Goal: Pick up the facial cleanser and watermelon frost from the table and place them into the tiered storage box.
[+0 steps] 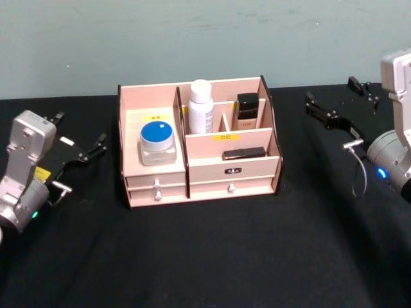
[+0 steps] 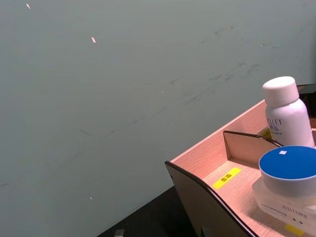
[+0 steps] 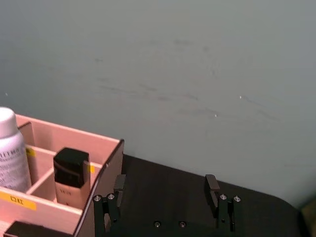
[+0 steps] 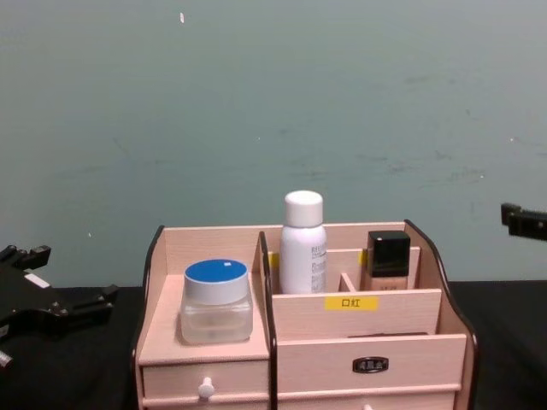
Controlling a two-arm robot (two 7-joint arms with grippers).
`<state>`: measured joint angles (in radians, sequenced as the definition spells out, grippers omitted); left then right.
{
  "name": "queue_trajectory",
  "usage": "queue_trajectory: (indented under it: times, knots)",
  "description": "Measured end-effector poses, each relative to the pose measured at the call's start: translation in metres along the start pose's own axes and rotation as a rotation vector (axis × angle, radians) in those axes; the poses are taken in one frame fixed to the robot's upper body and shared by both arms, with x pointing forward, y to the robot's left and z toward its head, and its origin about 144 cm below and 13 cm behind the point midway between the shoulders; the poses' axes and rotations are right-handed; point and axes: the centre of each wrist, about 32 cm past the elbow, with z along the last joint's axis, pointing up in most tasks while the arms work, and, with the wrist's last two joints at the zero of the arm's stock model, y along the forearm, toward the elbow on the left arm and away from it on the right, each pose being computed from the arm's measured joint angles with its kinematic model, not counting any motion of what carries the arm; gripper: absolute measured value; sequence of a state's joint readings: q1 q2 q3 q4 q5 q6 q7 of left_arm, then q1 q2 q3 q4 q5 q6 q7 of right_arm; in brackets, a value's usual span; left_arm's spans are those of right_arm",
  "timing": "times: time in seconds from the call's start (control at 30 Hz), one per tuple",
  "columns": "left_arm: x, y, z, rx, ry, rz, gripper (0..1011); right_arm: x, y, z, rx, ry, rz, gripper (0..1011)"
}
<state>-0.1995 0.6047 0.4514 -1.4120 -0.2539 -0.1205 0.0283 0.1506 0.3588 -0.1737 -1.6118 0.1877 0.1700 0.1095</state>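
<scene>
My left end effector (image 1: 80, 151) hangs just above the black counter (image 1: 212, 256) to the left of the pale wooden tiered storage box (image 1: 157, 178), its black fingers spread and empty. My right end effector (image 1: 337, 109) sits to the right of the box and farther back, also spread with nothing between the fingers; from its wrist the two black fingers (image 3: 120, 183) show well apart, close beside the box's dark-edged right wall.

The box stands at the middle of the counter. A clear jar with a round blue lid (image 1: 157, 142) sits on the left tier, a white cylindrical bottle with a white cap (image 1: 200, 106) stands upright in the far compartment just right of the centre divider, a beige bottle with a black square cap (image 1: 247, 113) stands at the far right, and a flat black stick (image 1: 244, 153) lies in the near right tray. I judge the placing done, since nothing loose lies on the counter and both arms stand clear of the box.

I cannot say which item is the watermelon frost; the yellow labels are too small to read, and the lower drawers are cut off in the chest view.
</scene>
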Motion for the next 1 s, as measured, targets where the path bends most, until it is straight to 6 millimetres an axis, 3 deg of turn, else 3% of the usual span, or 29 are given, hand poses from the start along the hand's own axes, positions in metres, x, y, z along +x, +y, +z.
queue_trajectory:
  times: [0.33,1.0]
  knots:
    - [0.000,0.000,0.000,0.000,0.000,0.000,1010,-0.002,0.002,-0.015,-0.045,-0.002,-0.017,1002]
    - [0.000,0.000,0.000,0.000,0.000,0.000,1010,-0.001,0.002,-0.013,-0.042,-0.004,-0.013,1002]
